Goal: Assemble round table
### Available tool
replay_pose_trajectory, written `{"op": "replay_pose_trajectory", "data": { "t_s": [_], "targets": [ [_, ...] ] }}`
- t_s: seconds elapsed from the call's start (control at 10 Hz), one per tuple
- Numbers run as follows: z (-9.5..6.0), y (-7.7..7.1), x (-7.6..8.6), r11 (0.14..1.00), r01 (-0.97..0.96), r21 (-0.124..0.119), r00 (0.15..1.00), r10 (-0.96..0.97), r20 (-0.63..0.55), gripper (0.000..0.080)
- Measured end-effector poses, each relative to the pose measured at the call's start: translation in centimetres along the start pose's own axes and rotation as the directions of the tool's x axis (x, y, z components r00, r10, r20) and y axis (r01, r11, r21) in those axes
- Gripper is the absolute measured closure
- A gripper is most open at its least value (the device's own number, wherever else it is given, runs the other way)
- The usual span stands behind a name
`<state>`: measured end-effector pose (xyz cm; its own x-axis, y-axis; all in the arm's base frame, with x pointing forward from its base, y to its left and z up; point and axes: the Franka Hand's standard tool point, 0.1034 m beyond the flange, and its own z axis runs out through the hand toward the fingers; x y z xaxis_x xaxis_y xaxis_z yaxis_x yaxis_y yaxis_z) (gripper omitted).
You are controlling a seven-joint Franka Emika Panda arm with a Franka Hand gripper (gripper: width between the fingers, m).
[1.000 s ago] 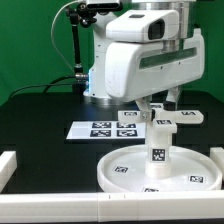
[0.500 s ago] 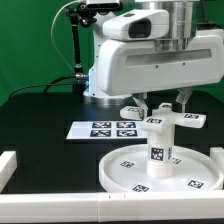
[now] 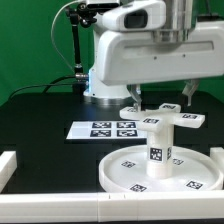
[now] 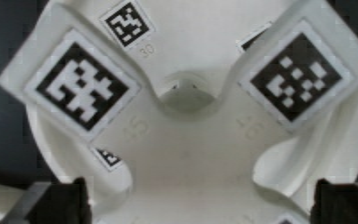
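Note:
The large rimmed round disc [image 3: 118,176] lies flat on the black table at the front right. The short thick cylinder leg [image 3: 158,150] stands upright on its middle. The cross-shaped base [image 3: 161,119] sits on top of the leg. My gripper [image 3: 163,97] hangs open and empty just above the base, with a finger on each side and no contact. In the wrist view the base [image 4: 186,120] fills the picture with tagged arms, and my gripper [image 4: 202,205] frames it with dark fingertips [image 4: 59,203] set wide apart.
The marker board [image 3: 108,129] lies behind the disc, towards the exterior view's left. A white border block [image 3: 8,165] stands at the left edge and another [image 3: 60,209] runs along the front. The robot's base [image 3: 100,85] stands at the back.
My gripper has risen straight up off the cross-shaped base, which stays on the leg. Disc, leg and base have turned a little.

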<state>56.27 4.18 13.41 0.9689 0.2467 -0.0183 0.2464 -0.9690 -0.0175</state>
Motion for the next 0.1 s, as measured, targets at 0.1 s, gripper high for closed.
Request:
{"op": "replay_pose_trajectory", "data": {
  "t_s": [0.1],
  "targets": [
    [0.27,0.03,-0.01,1.0,0.0,-0.001,1.0,0.0,0.001,0.0155]
  ]
}}
